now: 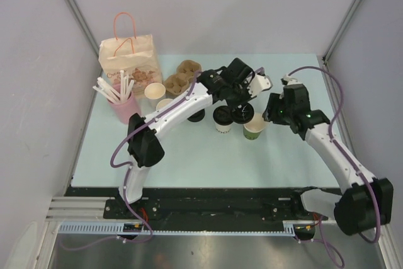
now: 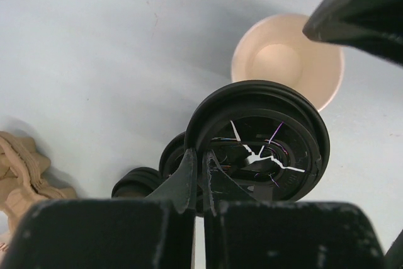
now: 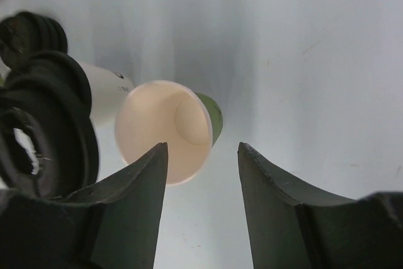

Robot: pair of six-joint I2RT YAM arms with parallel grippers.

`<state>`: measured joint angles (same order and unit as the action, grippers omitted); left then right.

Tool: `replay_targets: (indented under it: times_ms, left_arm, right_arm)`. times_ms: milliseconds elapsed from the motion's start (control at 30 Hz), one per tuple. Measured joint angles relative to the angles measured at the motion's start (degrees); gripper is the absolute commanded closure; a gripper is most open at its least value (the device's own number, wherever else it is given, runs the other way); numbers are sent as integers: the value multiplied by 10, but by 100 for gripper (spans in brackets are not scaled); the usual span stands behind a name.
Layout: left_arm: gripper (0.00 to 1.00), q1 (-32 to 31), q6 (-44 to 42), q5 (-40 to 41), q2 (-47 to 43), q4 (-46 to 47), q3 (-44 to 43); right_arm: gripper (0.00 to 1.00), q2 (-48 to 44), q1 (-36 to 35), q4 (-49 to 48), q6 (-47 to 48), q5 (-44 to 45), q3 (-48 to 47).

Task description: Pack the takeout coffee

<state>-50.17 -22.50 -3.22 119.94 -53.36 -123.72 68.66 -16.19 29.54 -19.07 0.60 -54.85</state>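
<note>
The white-sided takeout coffee cup point(image 1: 221, 123) stands mid-table with a black lid on it. Just to its right stands the green-sided cup point(image 1: 254, 128), which has no lid; its pale inside point(image 2: 288, 61) shows from above. My left gripper point(image 2: 200, 152) is shut on the rim of a loose black lid point(image 2: 261, 140) and holds it in the air above and between the two cups point(image 1: 242, 113). To the right of the green cup point(image 3: 165, 131), my right gripper point(image 3: 203, 146) is open. Its fingertips are just short of the cup, with nothing between them.
A paper bag point(image 1: 129, 55) with handles stands at the back left, with a cardboard cup carrier point(image 1: 182, 75) beside it. A pink cup of white straws point(image 1: 123, 104) and two lidless cups point(image 1: 155, 91) stand to the left. Another black lid point(image 1: 196, 116) lies on the table.
</note>
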Motion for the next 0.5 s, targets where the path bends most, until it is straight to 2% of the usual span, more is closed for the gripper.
replay_targets:
  times_ms: [233, 367, 500]
  left_arm:
    - [100, -33, 0, 7, 21, -2, -33]
    - [99, -50, 0, 17, 50, 1, -60]
    - [99, -65, 0, 22, 82, 1, -76]
  right_arm:
    - [45, -80, 84, 13, -2, -17, 4]
    - [46, -91, 146, 20, 1, -38, 28]
    - [46, -91, 170, 27, 6, -62, 48]
